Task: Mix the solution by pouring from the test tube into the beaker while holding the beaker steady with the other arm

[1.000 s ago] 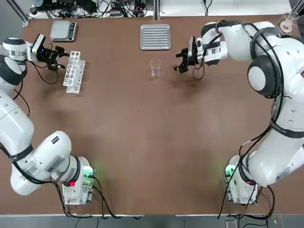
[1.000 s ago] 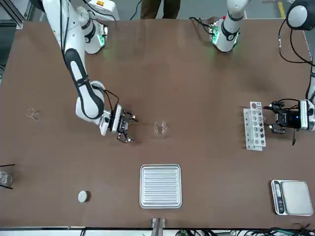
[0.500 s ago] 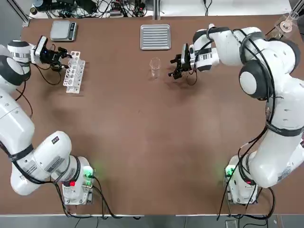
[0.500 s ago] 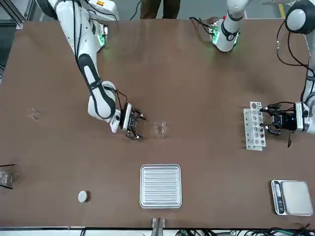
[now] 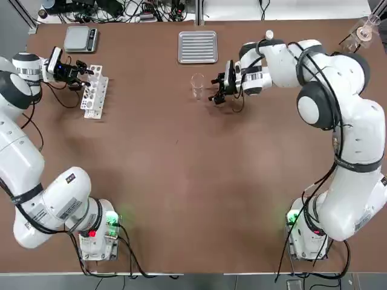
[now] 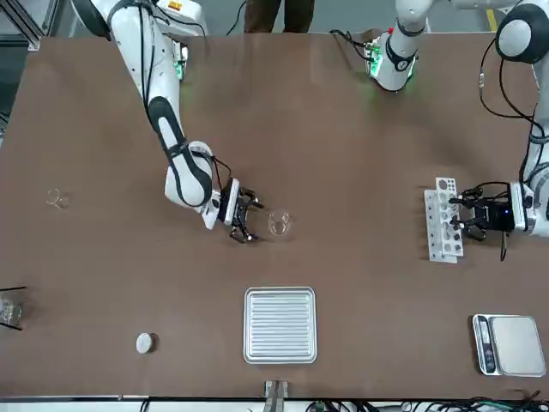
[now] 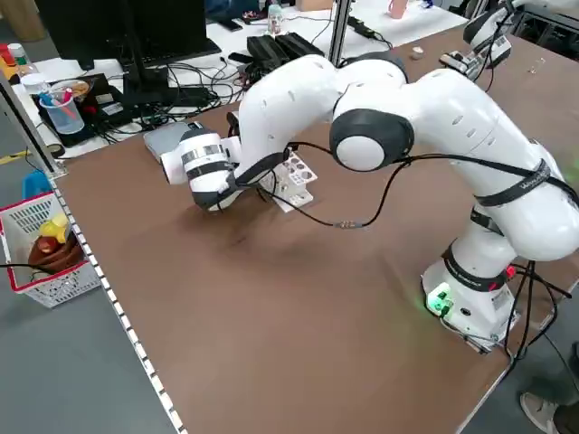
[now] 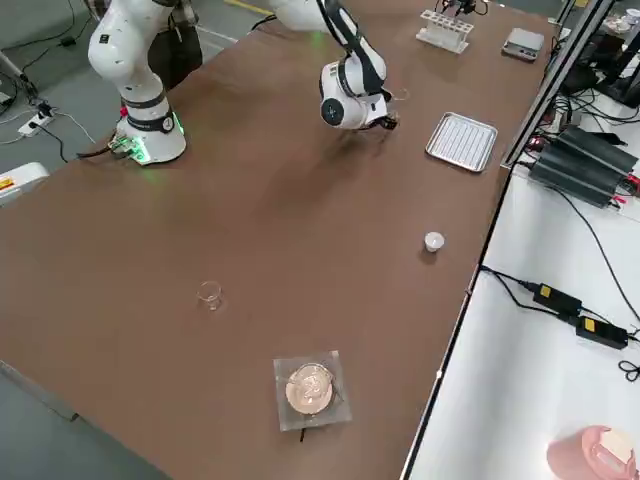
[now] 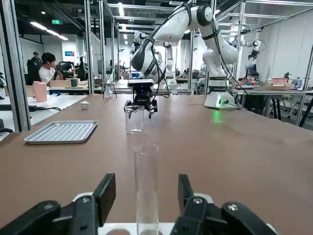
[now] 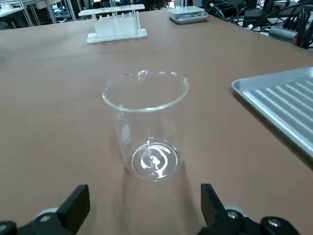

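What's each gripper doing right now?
Left gripper: open, fingers either side of a test tube in the rack, not gripping it.
Right gripper: open, empty, facing the beaker.

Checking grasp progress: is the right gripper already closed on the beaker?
No: in the right wrist view the beaker stands free on the table, ahead of the right gripper, whose jaws are spread wide.

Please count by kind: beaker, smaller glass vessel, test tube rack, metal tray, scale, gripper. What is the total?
Beaker: 1
Smaller glass vessel: 1
Test tube rack: 1
Metal tray: 1
Scale: 1
Grippers: 2, left gripper and right gripper
Total: 7
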